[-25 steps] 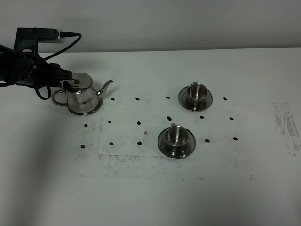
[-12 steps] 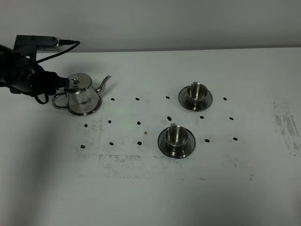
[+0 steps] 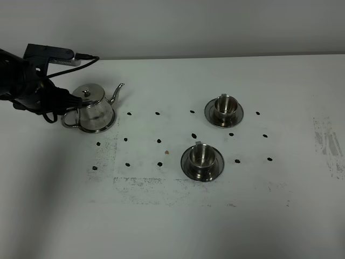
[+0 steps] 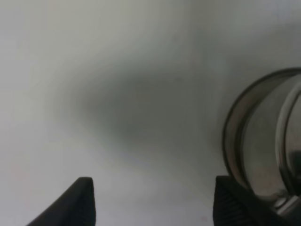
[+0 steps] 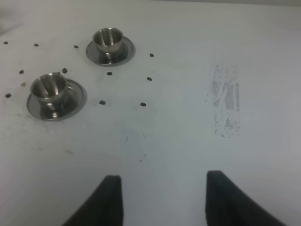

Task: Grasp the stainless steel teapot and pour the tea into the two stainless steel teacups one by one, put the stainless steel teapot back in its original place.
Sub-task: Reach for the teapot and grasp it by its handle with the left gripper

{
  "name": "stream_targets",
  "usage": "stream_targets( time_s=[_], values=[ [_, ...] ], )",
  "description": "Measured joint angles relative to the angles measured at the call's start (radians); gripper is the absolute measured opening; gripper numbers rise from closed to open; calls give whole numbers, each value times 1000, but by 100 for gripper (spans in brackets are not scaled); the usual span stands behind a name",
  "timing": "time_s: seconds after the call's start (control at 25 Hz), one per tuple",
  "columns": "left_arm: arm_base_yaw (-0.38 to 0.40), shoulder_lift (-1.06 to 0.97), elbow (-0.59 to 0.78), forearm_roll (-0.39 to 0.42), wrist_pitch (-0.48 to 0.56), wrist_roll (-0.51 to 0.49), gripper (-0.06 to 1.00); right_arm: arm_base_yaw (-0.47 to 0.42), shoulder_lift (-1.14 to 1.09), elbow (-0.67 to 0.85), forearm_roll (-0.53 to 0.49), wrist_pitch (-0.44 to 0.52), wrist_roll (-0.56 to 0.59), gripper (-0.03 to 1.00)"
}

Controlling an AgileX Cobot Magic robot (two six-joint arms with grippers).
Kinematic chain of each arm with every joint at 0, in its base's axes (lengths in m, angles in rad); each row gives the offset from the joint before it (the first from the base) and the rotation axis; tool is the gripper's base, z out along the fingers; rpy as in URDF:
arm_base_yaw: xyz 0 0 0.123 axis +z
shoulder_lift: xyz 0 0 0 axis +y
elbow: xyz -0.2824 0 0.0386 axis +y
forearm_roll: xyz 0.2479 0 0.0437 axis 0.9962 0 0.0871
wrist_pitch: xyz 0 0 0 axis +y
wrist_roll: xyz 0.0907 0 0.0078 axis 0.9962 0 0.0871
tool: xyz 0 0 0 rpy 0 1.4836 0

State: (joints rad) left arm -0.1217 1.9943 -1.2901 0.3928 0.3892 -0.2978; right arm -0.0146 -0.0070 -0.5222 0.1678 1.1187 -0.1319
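The stainless steel teapot (image 3: 95, 105) stands on its flat saucer (image 3: 105, 127) at the far left of the table, with its spout pointing right and away. My left gripper (image 3: 69, 105) is at the loop handle on the pot's left side. In the left wrist view its fingertips (image 4: 84, 202) stand wide apart with nothing between them (image 4: 157, 202), and the teapot's shiny round side (image 4: 263, 141) is just beside one finger. Two steel teacups on saucers stand to the right, one farther (image 3: 225, 105) and one nearer (image 3: 200, 155). Both show in the right wrist view (image 5: 107, 40) (image 5: 48, 87). My right gripper (image 5: 160, 200) is open and empty above bare table.
Small black dots (image 3: 159, 141) are scattered across the white table between the teapot and the cups. A grey scuffed patch (image 3: 328, 143) marks the right side. The left arm's cable (image 3: 81, 56) loops behind the teapot.
The teapot has turned nearly in place, and its spout has swung toward the far side. The left arm has moved lower beside the handle. The cups have not moved.
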Motion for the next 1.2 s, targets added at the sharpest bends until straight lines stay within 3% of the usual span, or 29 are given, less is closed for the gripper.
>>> stream_targets(
  time_s=[0.4, 1.2],
  values=[
    [0, 0, 0, 0, 84, 23, 53, 0, 0, 0, 0, 0, 0, 39],
    [-21, 0, 0, 0, 113, 108, 53, 0, 0, 0, 0, 0, 0, 39]
  ],
)
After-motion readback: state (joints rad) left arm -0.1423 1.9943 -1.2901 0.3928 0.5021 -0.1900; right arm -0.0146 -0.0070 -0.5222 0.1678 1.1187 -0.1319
